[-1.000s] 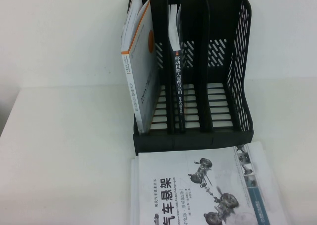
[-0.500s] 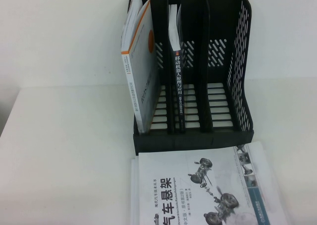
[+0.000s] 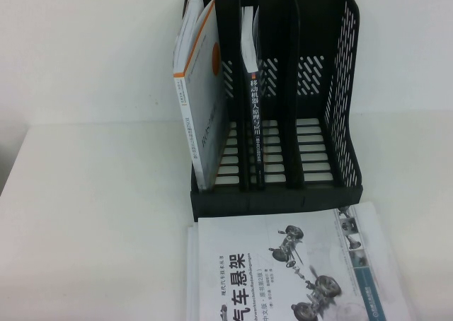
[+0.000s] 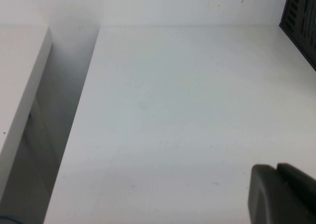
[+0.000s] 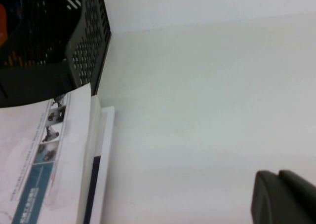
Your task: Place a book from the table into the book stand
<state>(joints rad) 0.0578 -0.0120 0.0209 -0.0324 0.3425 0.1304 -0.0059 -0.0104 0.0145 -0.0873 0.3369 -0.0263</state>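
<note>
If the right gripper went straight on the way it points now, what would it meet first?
Likely nothing but bare table: the right gripper sits low over it, with the book stand and the white book off to one side. The left gripper also faces bare tabletop. Depth is unclear.

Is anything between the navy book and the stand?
Nothing visible: the book already stands in the book stand, middle slot. The left tool hovers over the table left of it, the right tool right of it.
</note>
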